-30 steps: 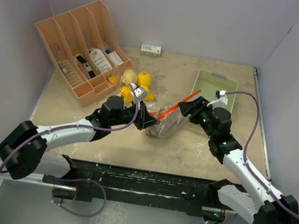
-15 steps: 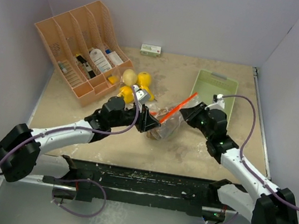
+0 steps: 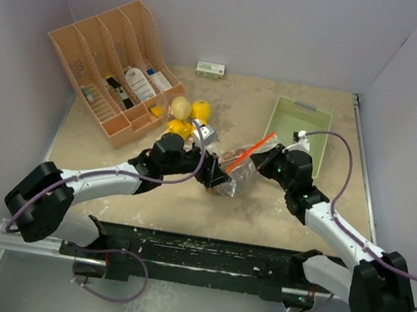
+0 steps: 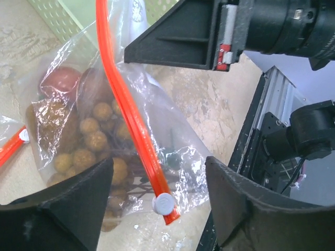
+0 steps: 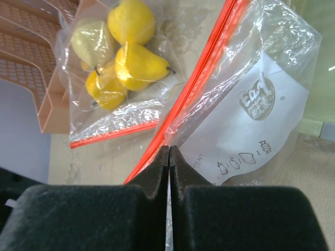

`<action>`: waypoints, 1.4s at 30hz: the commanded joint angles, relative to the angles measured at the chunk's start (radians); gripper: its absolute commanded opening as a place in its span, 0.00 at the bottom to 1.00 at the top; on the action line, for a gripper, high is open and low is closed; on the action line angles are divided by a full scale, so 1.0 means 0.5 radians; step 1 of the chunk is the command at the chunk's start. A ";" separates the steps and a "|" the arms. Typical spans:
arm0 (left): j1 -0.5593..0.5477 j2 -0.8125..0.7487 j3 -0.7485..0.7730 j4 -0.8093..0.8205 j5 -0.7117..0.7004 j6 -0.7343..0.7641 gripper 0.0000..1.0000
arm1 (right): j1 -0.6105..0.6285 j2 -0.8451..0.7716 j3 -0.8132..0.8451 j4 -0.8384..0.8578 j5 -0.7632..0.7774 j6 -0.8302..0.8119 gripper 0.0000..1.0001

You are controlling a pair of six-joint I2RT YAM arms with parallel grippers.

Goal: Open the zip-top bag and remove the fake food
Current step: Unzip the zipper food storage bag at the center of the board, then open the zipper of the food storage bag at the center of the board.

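Observation:
The clear zip-top bag (image 3: 235, 174) lies mid-table with its orange zip strip (image 4: 123, 104) raised. Inside it is fake food: brown nut-like lumps (image 4: 89, 138) and a reddish piece (image 4: 60, 81). My left gripper (image 4: 157, 167) is open, its fingers on either side of the strip's end, where the white slider (image 4: 164, 203) sits. My right gripper (image 5: 168, 150) is shut on the bag's plastic edge beside the zip. In the top view the left gripper (image 3: 219, 177) and the right gripper (image 3: 258, 162) stand at opposite ends of the bag.
A second bag of yellow fake fruit (image 5: 123, 55) lies behind, also in the top view (image 3: 187, 117). An orange rack (image 3: 112, 63) with bottles and packets stands back left, a green tray (image 3: 299, 126) back right, and a small box (image 3: 210, 69) at the back wall.
My left gripper has opened and slid right, onto the bag's zip end. The right gripper has closed on the bag's edge and moved slightly down.

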 commanded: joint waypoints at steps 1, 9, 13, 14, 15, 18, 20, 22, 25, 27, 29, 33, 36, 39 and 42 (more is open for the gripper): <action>0.006 -0.001 0.115 0.128 -0.004 0.028 0.81 | 0.005 -0.182 0.059 0.055 0.075 -0.071 0.00; 0.232 0.184 0.172 0.305 0.067 -0.328 0.96 | 0.004 -0.559 -0.125 0.079 -0.040 -0.257 0.00; 0.262 0.197 0.178 0.426 0.084 -0.413 0.96 | 0.004 -0.754 -0.326 0.085 -0.059 -0.218 0.00; 0.260 0.197 0.186 0.428 0.085 -0.412 0.96 | 0.006 -0.794 -0.366 0.095 -0.060 -0.208 0.00; 0.260 0.197 0.197 0.428 0.090 -0.413 0.96 | 0.004 -0.844 -0.415 0.105 -0.060 -0.191 0.00; 0.261 0.194 0.205 0.450 0.102 -0.417 0.96 | 0.004 -0.949 -0.523 0.112 -0.094 -0.159 0.00; 0.260 0.198 0.210 0.492 0.116 -0.436 0.97 | 0.004 -1.018 -0.588 0.110 -0.101 -0.144 0.00; 0.263 0.216 0.271 0.462 0.149 -0.423 0.98 | 0.004 -1.060 -0.623 0.089 -0.082 -0.120 0.00; 0.260 0.269 0.390 0.367 0.177 -0.356 0.98 | 0.004 -1.059 -0.629 0.089 -0.057 -0.116 0.00; 0.260 0.337 0.436 0.371 0.188 -0.331 0.97 | 0.004 -1.026 -0.628 0.108 -0.056 -0.132 0.00; 0.261 0.403 0.454 0.422 0.229 -0.349 0.94 | 0.004 -1.003 -0.629 0.102 -0.052 -0.133 0.00; 0.244 0.502 0.461 0.529 0.308 -0.390 0.88 | 0.004 -1.045 -0.635 0.061 -0.061 -0.112 0.00; 0.225 0.557 0.463 0.571 0.331 -0.399 0.78 | 0.004 -1.154 -0.553 -0.092 -0.021 -0.104 0.17; 0.202 0.595 0.459 0.605 0.343 -0.404 0.67 | 0.004 -1.277 -0.423 -0.396 0.135 -0.073 0.59; 0.174 0.631 0.461 0.644 0.376 -0.404 0.44 | 0.004 -1.355 -0.356 -0.663 0.197 0.085 0.75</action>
